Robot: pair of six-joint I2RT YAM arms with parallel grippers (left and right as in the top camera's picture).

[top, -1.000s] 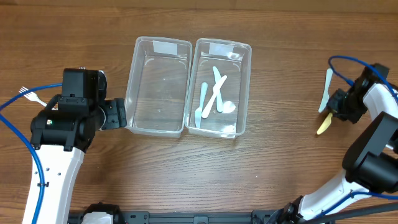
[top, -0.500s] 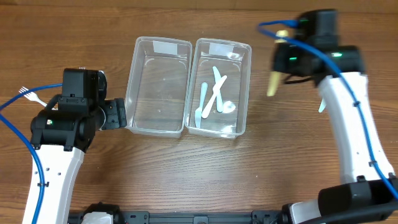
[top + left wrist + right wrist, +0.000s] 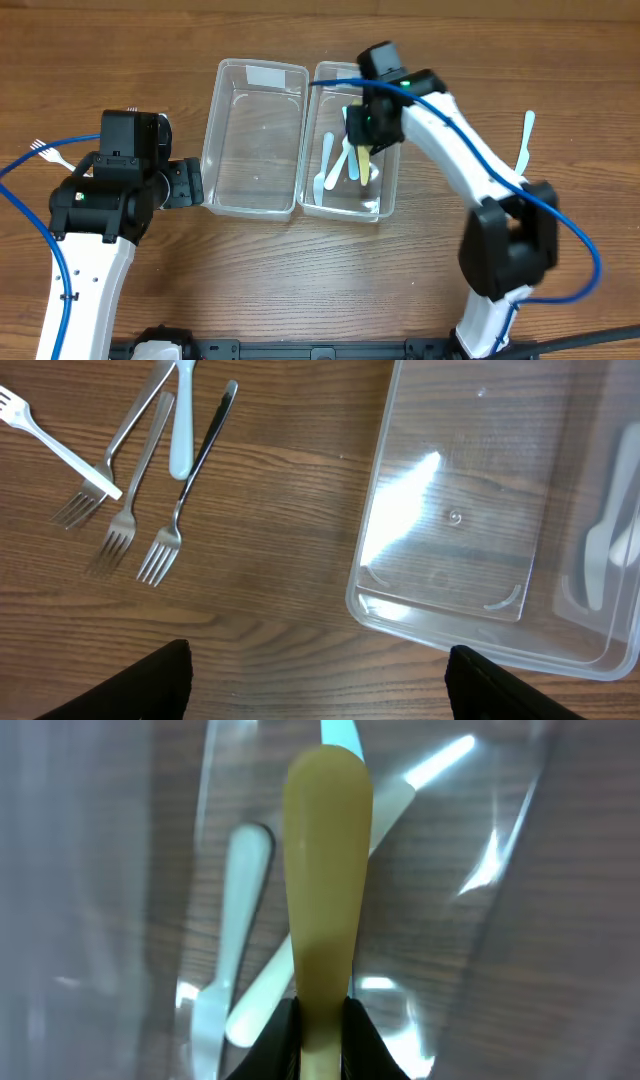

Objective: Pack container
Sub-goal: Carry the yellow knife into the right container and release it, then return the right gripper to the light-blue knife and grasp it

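Observation:
Two clear plastic containers stand side by side: the left one [image 3: 255, 137] holds nothing, the right one [image 3: 385, 150] holds several pale plastic utensils [image 3: 338, 160]. My right gripper [image 3: 362, 128] is shut on a yellow plastic utensil [image 3: 361, 163] and holds it over the right container; the right wrist view shows it [image 3: 325, 890] between the fingers [image 3: 322, 1025] above the pale utensils [image 3: 235, 910]. My left gripper [image 3: 185, 184] is open and empty beside the left container's left wall [image 3: 440, 510].
Several metal forks [image 3: 140, 510] and a white plastic fork [image 3: 60, 445] lie on the wood left of the containers. A pale blue plastic utensil [image 3: 524, 143] lies at the right of the table. A white fork [image 3: 50, 155] lies at the far left.
My right arm has swung from the table's right side leftward with the yellow utensil, and now holds it over the right container. The left arm has not moved.

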